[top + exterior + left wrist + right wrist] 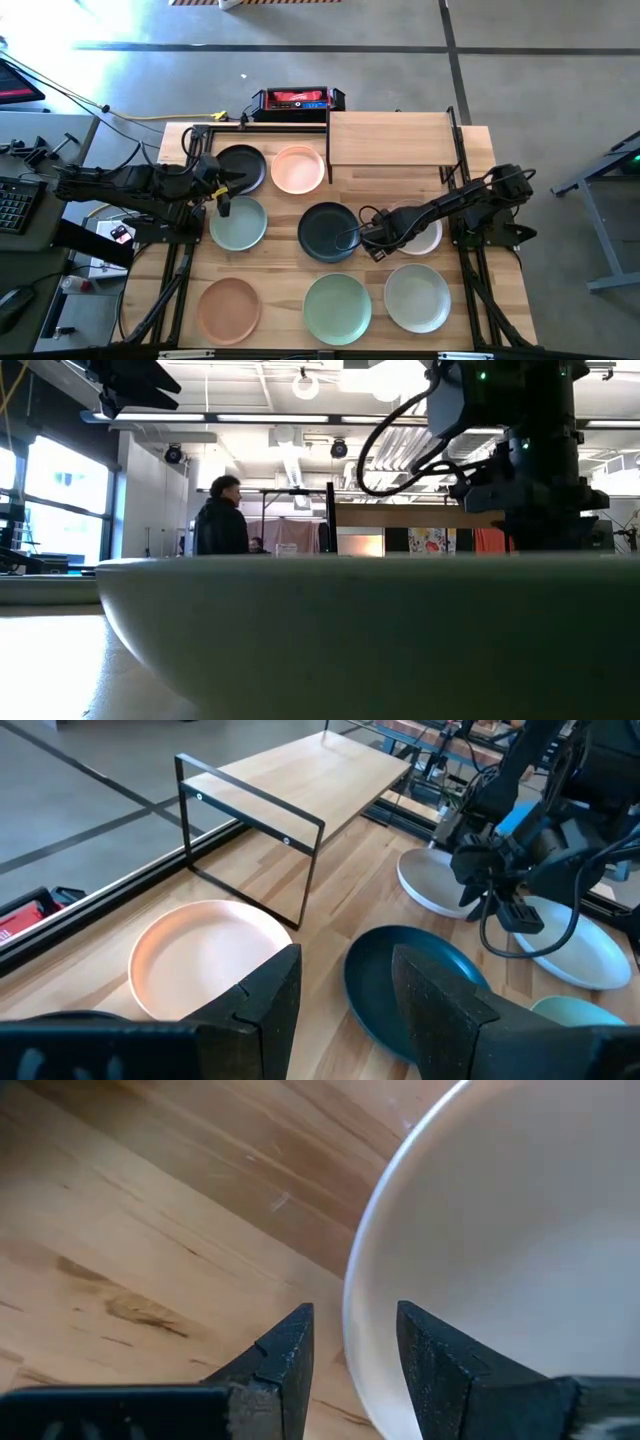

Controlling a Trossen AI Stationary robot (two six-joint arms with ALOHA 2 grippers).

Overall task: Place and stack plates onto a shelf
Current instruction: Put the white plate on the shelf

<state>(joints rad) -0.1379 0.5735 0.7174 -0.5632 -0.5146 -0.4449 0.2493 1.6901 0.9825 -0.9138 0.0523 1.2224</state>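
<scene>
Several round plates lie flat on the slatted table: a black one, peach, pale green, dark and cream, with three more along the near edge. The wooden shelf stands at the far right with nothing on it. My right gripper points down, open, over the cream plate's left rim, one finger outside the rim and one over the bowl; I see no touch. My left gripper hangs open above the far left plates, holding nothing.
Near the front edge lie a terracotta plate, a pale green plate and a pale plate. A red and black device sits behind the table. In the low view a plate's wall fills the foreground and a person stands far behind.
</scene>
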